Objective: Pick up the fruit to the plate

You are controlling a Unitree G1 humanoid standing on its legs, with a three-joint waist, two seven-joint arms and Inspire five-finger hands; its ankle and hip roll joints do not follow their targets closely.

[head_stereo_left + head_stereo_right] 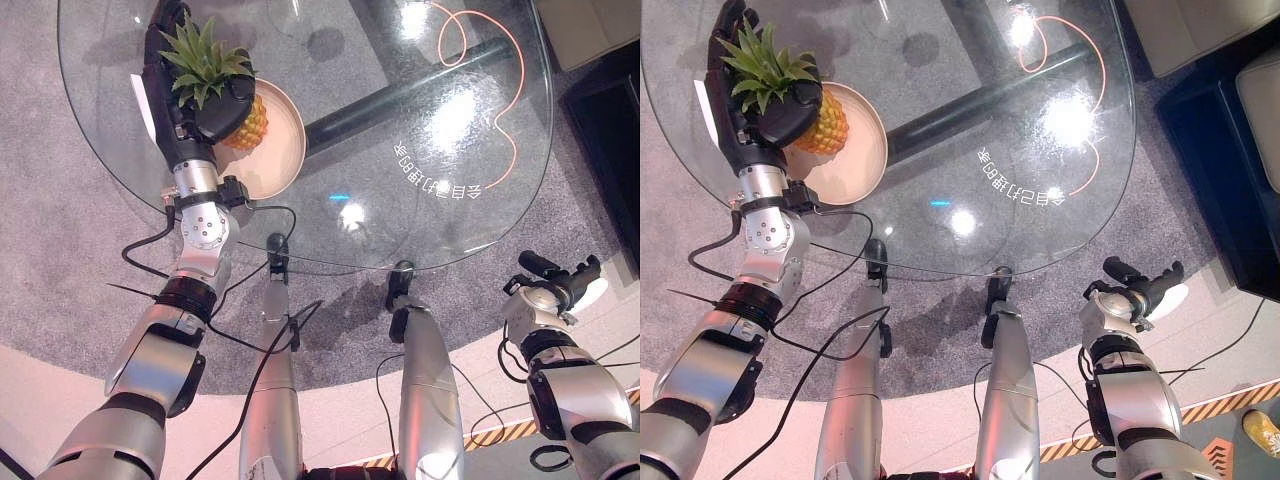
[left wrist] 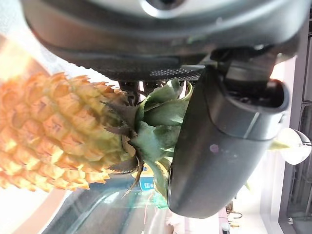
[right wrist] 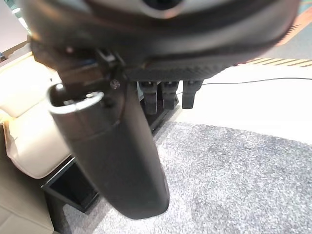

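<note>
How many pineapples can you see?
1. The pineapple is over the plate on the glass table, held in the left hand. No other fruit is in sight.

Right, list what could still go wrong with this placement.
The left hand grips the yellow pineapple up by its green crown, so the heavy body might swing or slip as it is set down. The round beige plate lies close to the glass table's edge; a push could slide it off. On release, the pineapple might roll off the plate.
</note>
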